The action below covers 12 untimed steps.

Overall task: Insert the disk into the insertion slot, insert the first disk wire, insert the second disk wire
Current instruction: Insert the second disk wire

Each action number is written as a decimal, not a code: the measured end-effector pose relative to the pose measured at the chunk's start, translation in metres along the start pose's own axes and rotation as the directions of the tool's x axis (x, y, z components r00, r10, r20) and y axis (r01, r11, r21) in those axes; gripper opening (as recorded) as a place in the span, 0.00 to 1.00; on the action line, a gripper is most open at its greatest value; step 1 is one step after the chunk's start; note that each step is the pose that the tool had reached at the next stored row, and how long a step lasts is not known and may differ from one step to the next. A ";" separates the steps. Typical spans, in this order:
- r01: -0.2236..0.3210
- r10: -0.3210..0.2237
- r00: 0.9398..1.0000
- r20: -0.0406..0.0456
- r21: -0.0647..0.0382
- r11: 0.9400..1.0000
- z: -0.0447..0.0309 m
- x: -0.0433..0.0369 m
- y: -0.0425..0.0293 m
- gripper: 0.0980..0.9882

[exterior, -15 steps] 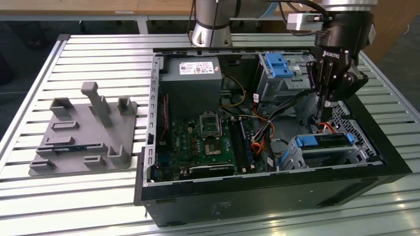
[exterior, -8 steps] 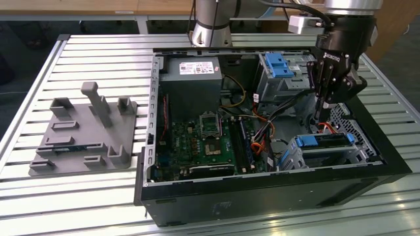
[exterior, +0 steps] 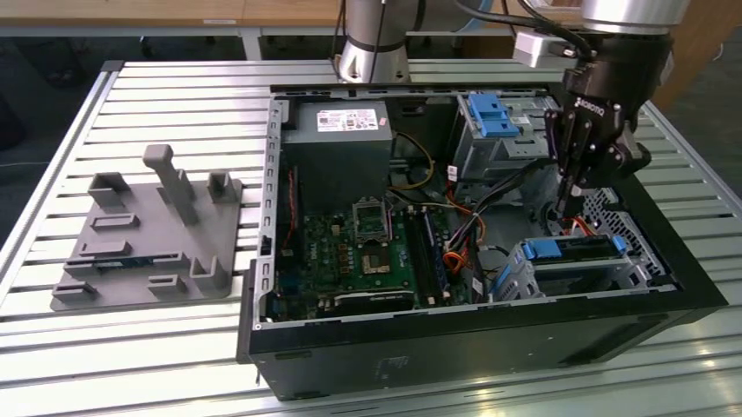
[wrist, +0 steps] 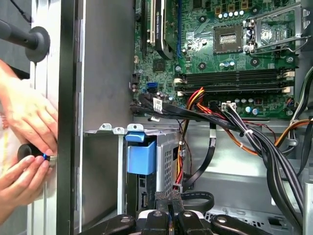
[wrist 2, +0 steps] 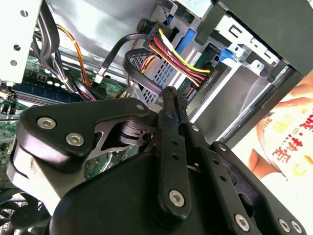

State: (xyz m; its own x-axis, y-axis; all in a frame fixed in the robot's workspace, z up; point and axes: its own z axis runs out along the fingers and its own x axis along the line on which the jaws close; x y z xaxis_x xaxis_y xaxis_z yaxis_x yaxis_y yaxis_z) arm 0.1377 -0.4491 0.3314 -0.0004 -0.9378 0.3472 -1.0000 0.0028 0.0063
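Exterior view: gripper (exterior: pixel 576 198) hangs inside the open computer case (exterior: pixel 464 347), jaws pressed nearly together just above the disk (exterior: pixel 576 254), apparently pinching a cable. Blue-framed disk sits level in its slot (exterior: pixel 635 276), long axis running across the case.

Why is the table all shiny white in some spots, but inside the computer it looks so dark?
In the exterior view, light glares off the metal table slats and washes them white, while the black computer case walls shade what is inside. In the second wrist view, a bare metal panel glares pale too, and the black gripper looks dark against it.
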 end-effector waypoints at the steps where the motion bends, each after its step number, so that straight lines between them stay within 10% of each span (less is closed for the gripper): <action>1: 0.000 0.000 1.000 0.005 0.000 1.000 0.0003 0.0015 0.0000 0.06; 12: 0.000 0.000 0.999 0.052 0.000 1.000 0.0047 0.0169 0.0000 0.06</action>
State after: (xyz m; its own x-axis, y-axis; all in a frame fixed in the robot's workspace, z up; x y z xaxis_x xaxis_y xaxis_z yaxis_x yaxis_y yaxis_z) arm 0.1377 -0.4666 0.3329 -0.0005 -0.9545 0.2982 -1.0000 0.0025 0.0064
